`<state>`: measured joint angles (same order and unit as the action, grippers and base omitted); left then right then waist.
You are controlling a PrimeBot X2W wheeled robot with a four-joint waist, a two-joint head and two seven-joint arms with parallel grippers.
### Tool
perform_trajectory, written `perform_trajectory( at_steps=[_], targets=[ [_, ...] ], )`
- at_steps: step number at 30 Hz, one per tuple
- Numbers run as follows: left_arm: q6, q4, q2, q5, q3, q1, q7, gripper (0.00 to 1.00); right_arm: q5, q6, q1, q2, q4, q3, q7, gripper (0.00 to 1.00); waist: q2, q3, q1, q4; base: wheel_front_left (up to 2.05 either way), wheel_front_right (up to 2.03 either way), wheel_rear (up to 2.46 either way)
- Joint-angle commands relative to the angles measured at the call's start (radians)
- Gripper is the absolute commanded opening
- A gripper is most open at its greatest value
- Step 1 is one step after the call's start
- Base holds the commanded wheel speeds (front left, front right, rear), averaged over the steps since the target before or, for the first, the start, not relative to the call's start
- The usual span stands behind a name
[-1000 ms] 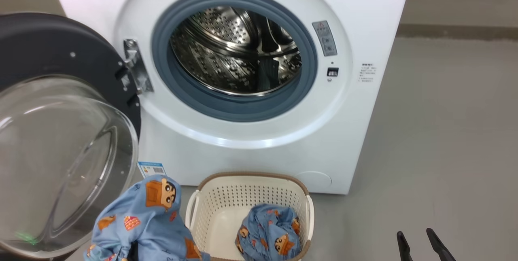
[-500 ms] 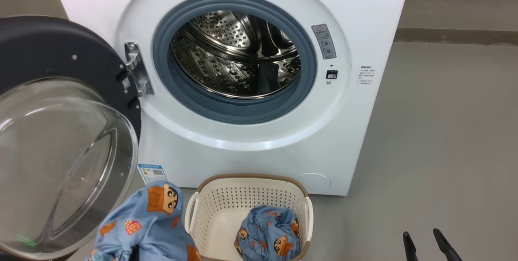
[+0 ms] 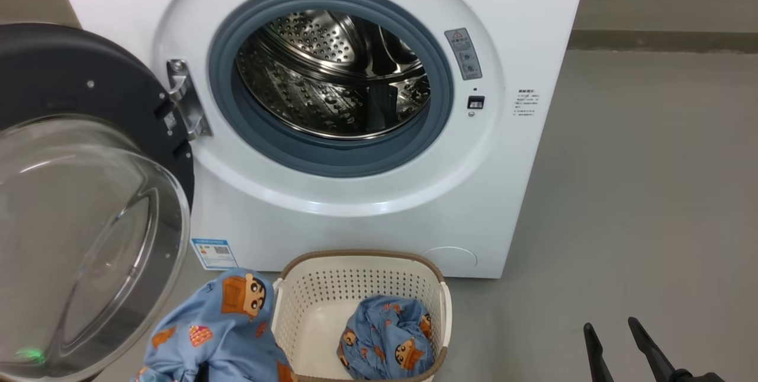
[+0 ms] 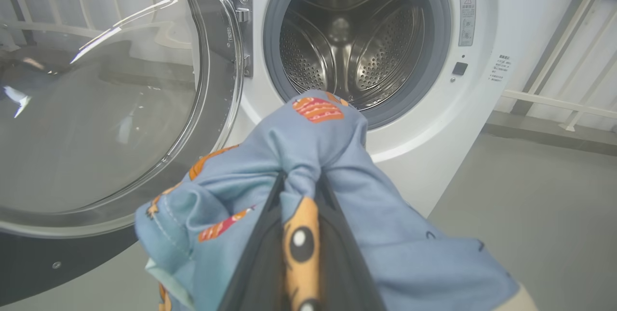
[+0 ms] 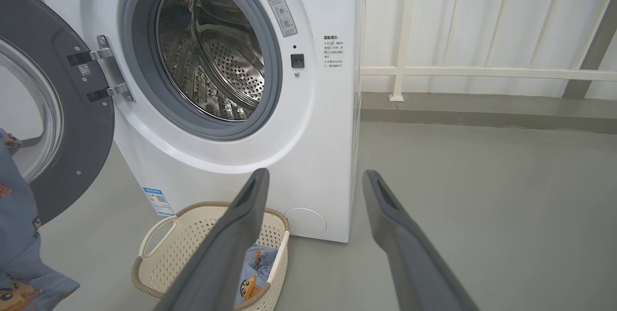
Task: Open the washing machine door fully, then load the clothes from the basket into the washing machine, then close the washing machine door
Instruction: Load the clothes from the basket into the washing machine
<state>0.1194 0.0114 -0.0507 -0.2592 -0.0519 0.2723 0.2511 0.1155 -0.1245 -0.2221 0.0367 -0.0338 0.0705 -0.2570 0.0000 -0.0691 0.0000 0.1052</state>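
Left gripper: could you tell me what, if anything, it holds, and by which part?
The left gripper is shut on a blue printed garment, pinching a bunched fold of fabric; which part of the garment cannot be told.

The white front-loading washing machine (image 3: 533, 26) shows its perforated steel drum (image 3: 331, 74), ringed by a grey-blue rubber seal (image 3: 331, 160). A small blue label sticker (image 3: 213, 253) sits low on its front, at the left. Its door (image 3: 71, 74), a wide black rim around a bulging clear glass bowl, is swung wide open on its left-side hinge. The cream perforated basket (image 3: 355, 253) with a brown woven-look rim stands on the floor just in front of the machine. In its right half lies a crumpled light blue garment (image 3: 385, 334) printed with cartoon boy figures. A second garment (image 3: 213, 328) of the same print hangs bunched just left of the basket, pinched in the left hand (image 4: 301, 181).
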Motion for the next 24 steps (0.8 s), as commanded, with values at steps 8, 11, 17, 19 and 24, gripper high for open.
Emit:
perform_trajectory(
  at_steps=[8, 11, 17, 19, 24],
  targets=[
    [0.009, -0.021, -0.006, -0.005, 0.019, -0.091, 0.011, 0.00, -0.023, -0.006, 0.079, 0.013, 0.028, -0.063, -0.005, 1.00, 0.0000, 0.056, 0.0000, -0.048, 0.00, 0.00, 0.00],
    [0.010, -0.021, -0.011, -0.013, 0.014, -0.112, 0.011, 0.00, -0.022, -0.006, 0.087, 0.013, 0.028, -0.075, -0.005, 1.00, 0.0000, 0.074, 0.0000, -0.063, 0.00, 0.00, 0.00],
    [0.011, -0.016, -0.053, -0.051, -0.007, -0.213, 0.011, 0.00, -0.006, -0.006, 0.140, 0.013, 0.040, -0.118, -0.005, 1.00, 0.0000, 0.174, 0.0000, -0.118, 0.00, 0.00, 0.00],
    [0.011, -0.012, -0.074, -0.067, -0.006, -0.261, 0.011, 0.00, 0.001, -0.006, 0.166, 0.013, 0.048, -0.134, -0.005, 1.00, 0.0000, 0.216, 0.0000, -0.143, 0.00, 0.00, 0.00],
    [0.011, -0.001, -0.147, -0.101, -0.011, -0.380, 0.011, 0.00, 0.030, -0.006, 0.219, 0.013, 0.066, -0.169, -0.005, 1.00, 0.0000, 0.318, 0.0000, -0.210, 0.00, 0.00, 0.00]
  ],
)
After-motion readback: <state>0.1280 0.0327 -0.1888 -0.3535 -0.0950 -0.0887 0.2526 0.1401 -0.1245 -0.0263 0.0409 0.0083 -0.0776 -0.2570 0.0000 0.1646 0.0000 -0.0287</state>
